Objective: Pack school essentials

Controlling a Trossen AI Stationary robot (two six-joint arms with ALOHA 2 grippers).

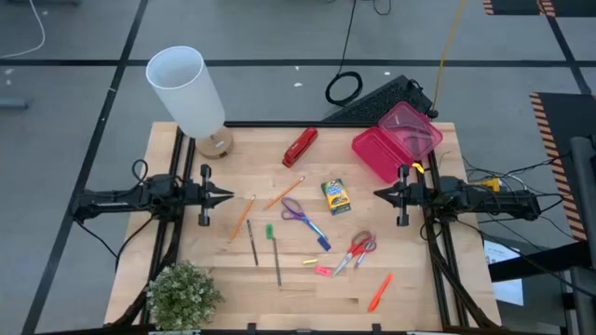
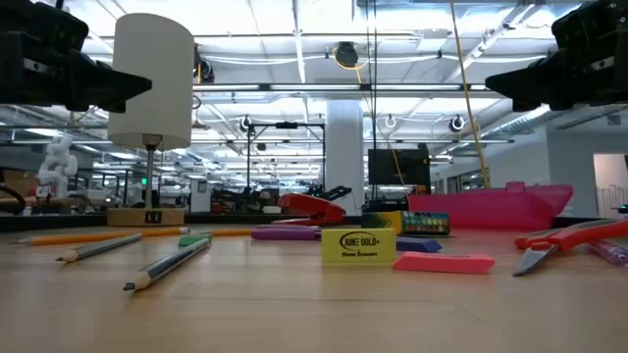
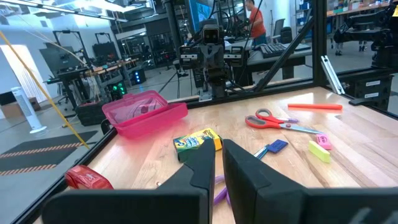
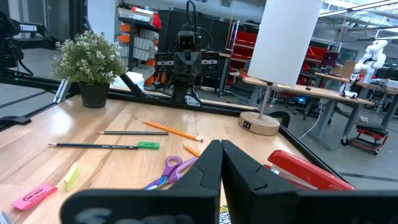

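Both grippers hung nearly shut and empty above the table's side edges, the left gripper (image 1: 226,195) and the right gripper (image 1: 380,194) facing each other across the scattered stationery, apparently parked at rest with packing not yet begun. Only a thin slit showed between each pair of fingers in the wrist views. Nearest the right gripper lay the crayon box (image 1: 335,196), the landmark at the heart of the spread. Just left of the crayon box lay the purple scissors (image 1: 299,213), and farther left two orange pencils (image 1: 283,194) and dark pencils (image 1: 252,241). On the near side of the crayon box sat the red scissors (image 1: 357,248), small erasers (image 1: 322,270) and an orange marker (image 1: 379,291), all loose and apart, seemingly laid out for single picks. Behind the crayon box stood the pink box (image 1: 377,152), lid open, likely ready to receive them, with a red stapler (image 1: 300,146) beside it. A lamp (image 1: 191,93) and a plant (image 1: 182,294) occupied the left corners.
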